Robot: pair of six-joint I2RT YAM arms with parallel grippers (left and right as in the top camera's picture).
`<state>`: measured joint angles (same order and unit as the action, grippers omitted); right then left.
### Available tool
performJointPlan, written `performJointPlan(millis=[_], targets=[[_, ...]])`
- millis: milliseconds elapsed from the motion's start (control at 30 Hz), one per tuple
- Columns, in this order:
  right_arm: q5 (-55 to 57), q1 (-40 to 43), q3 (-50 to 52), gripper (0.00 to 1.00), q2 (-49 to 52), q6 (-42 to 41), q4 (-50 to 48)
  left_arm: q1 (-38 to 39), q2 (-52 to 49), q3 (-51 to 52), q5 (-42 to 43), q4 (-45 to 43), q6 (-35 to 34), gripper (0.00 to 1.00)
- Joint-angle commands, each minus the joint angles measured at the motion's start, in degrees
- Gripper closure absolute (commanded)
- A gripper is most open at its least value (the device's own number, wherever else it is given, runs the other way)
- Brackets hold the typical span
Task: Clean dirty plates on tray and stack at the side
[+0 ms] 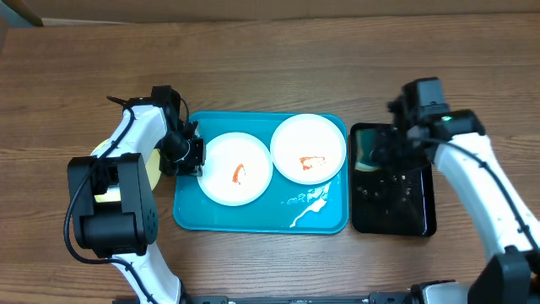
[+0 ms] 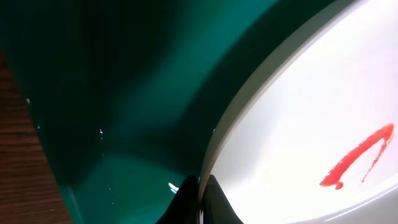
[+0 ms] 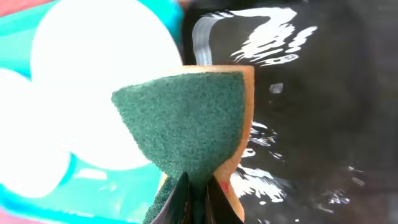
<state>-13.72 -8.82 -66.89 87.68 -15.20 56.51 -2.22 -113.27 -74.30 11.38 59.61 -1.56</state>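
Overhead: smeared left plate (image 1: 236, 169) and right plate (image 1: 308, 148) lie side by side in the turquoise tray (image 1: 190, 218). The left wrist view shows the left gripper (image 2: 200, 185) clamped on the left plate's rim; the right wrist view, the right gripper (image 3: 198, 190) pinching a green sponge (image 3: 186, 118).

Two white plates (image 1: 238, 169) (image 1: 309, 149), one yellow-green plate (image 1: 154, 171), one turquoise tray (image 1: 253, 216), one black tray (image 1: 393, 211), one sponge (image 3: 186, 124)
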Motion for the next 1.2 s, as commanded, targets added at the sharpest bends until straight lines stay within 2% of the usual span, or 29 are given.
performJointPlan(millis=[0,300,500,733,1167], targets=[[-1.79,-6.80,-0.96,0.96,-0.46,0.70,-2.60,0.44,-0.15,0.39,1.88,-0.11,-0.66,0.96],[0.85,-25.40,-0.96,0.96,2.54,0.24,-21.70,1.66,-0.15,0.39,3.72,-0.22,0.24,0.96],[0.92,-33.77,-0.96,0.96,7.96,0.24,-28.96,2.60,-0.15,0.39,4.07,-0.24,0.07,0.96],[6.73,-38.60,-0.96,0.96,15.02,-2.82,-31.80,3.85,-0.15,0.39,4.79,-0.26,-0.17,0.96],[8.11,-41.24,-0.96,0.96,22.80,-0.83,-37.46,3.87,-0.15,0.39,5.22,-0.09,-0.17,0.96]])
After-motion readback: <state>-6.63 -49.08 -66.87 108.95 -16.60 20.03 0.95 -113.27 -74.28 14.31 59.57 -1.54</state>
